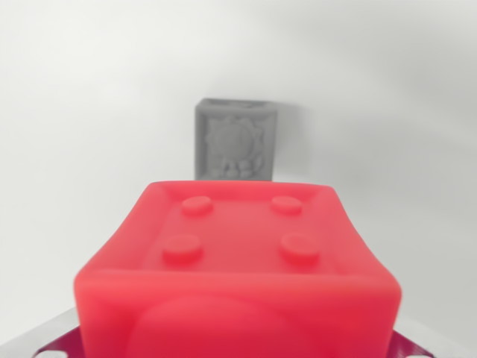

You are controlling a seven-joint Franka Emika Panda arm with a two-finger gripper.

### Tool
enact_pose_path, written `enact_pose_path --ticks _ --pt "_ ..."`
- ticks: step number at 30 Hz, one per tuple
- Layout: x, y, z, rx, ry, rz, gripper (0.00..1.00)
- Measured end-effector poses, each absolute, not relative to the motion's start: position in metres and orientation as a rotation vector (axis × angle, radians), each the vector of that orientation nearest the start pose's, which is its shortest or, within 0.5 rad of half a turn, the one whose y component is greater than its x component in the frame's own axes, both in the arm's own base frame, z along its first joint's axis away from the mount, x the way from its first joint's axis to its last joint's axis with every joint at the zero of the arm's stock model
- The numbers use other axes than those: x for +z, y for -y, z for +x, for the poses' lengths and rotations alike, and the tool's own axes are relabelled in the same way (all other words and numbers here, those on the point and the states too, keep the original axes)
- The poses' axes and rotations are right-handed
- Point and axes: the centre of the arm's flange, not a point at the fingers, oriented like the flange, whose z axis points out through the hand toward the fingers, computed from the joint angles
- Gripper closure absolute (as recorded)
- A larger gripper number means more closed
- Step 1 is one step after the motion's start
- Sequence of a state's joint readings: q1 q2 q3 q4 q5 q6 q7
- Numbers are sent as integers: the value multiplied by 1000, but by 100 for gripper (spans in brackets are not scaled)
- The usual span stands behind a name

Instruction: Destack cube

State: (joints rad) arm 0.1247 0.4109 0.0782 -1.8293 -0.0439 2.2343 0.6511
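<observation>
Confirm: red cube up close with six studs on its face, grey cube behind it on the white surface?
Not quite. The red cube shows four studs on its face, not six, in the wrist view. The rest stands: the grey cube is behind it on the white surface.

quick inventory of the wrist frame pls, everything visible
red cube: 1, red, near foreground centre, filling the lower half of the wrist view; four round studs on its recessed top face, a rounded bulge on the near face.
grey cube: 1, grey, behind the red cube at upper centre; flower-like relief on the face toward the camera. Its base is hidden by the red cube.
white surface: 1, white, all around both cubes; blurred, no edges visible.
hand part: light metal piece with holes at the bottom left corner and dark red bits at both bottom corners, partly hidden by the red cube. Finger tips visible at both bottom corners, closed on the red cube.
</observation>
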Motion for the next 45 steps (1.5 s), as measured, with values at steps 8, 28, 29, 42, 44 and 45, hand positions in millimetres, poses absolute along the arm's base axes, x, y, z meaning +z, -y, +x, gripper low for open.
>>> enact_pose_path --ticks 8,28,29,42,44,45 --pt "305 -115 620 4 -732 -3060 100" --pt "291 -91 596 4 -904 -3013 100" --pt "290 -90 595 3 -914 -3011 100" --pt "280 -73 578 6 -1032 -2973 100" --pt "279 -71 576 6 -1047 -2968 100" --pt "278 -69 575 5 -1058 -2963 100"
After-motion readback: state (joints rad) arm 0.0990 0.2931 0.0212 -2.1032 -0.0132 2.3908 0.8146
